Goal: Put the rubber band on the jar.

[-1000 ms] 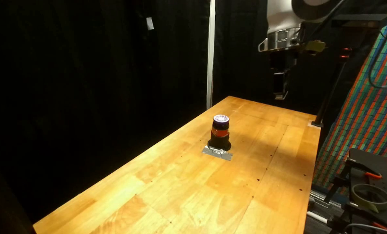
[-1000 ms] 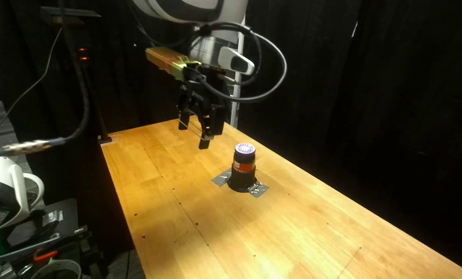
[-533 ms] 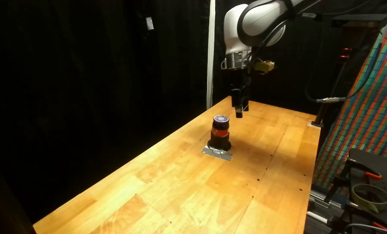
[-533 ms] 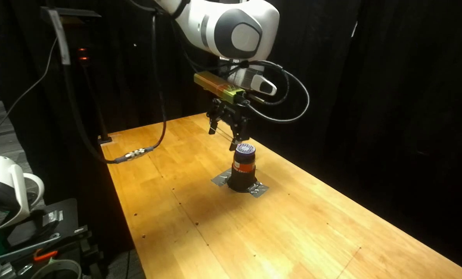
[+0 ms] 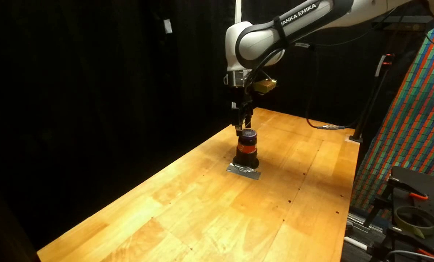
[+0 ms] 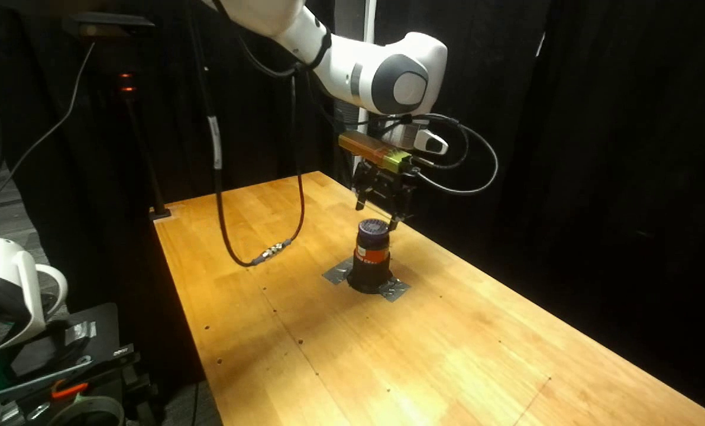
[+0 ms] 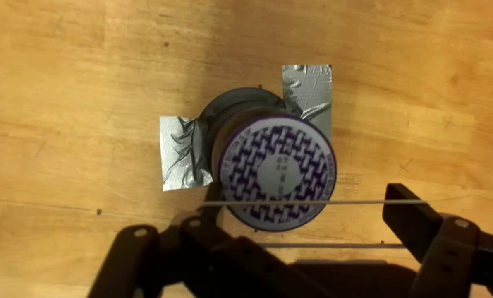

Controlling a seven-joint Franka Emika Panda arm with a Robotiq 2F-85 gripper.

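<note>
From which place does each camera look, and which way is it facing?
In an exterior view: raised, facing slantwise down over the table to the jar; the arm enters upper right.
In an exterior view: from elsewhere, also raised, facing the jar; the arm enters from the top.
Wrist view: above the pincer, facing down at the jar's top; fingers show at the bottom.
Both exterior views share table, jar, arm and pincer.

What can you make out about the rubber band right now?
The rubber band is thin, plain and tan, elastic-looking, stretched taut across the open claw and touching both fingers. The wrist view shows two straight, nearly parallel strands, one crossing in front of the printed lid. It isn't around the jar; whether it touches the lid, I can't tell.
</note>
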